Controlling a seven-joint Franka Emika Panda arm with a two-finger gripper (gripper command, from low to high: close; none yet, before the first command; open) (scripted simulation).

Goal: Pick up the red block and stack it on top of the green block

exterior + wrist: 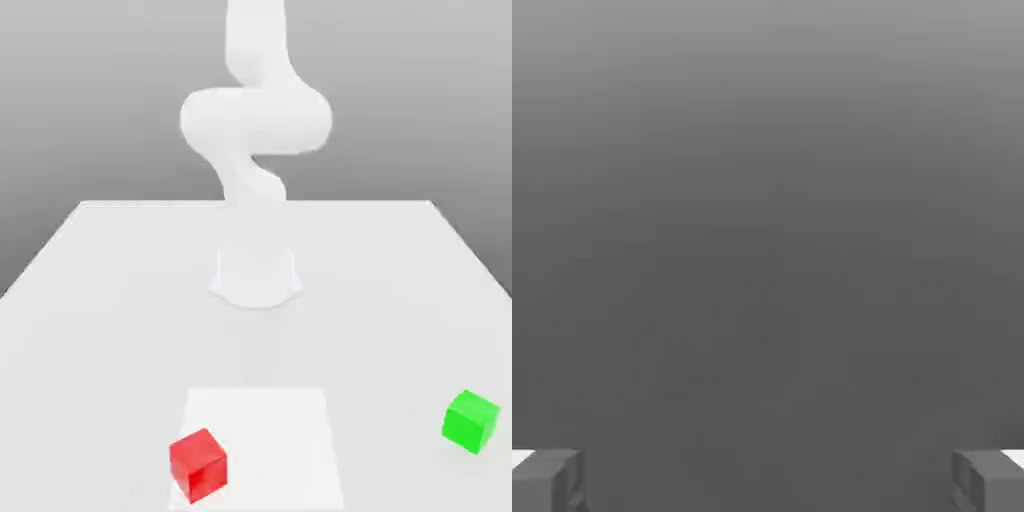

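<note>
Exterior view first: what is the biggest thing you can see?

That's the table (380, 330), a broad pale surface narrowing toward its far edge.

And next in size?

The white arm (256, 120), rising from its base on the table, centred near the far side and bending partway up.

Anything flat on the tabletop?

Yes, a white rectangular patch (275, 440), in front of the arm's base and slightly brighter than the table around it.

How does the hand stand?

In the hand view the gripper (768, 480) has its two grey fingers wide apart, with nothing between them.

So where is the red block?

The red block (198, 466) sits at the patch's edge toward the exterior view's left, turned at an angle to it.

What about the green one?

The green block (470, 421) rests on the bare table, toward the exterior view's right, also turned at an angle. It is well apart from the red block and looks about as big.
</note>
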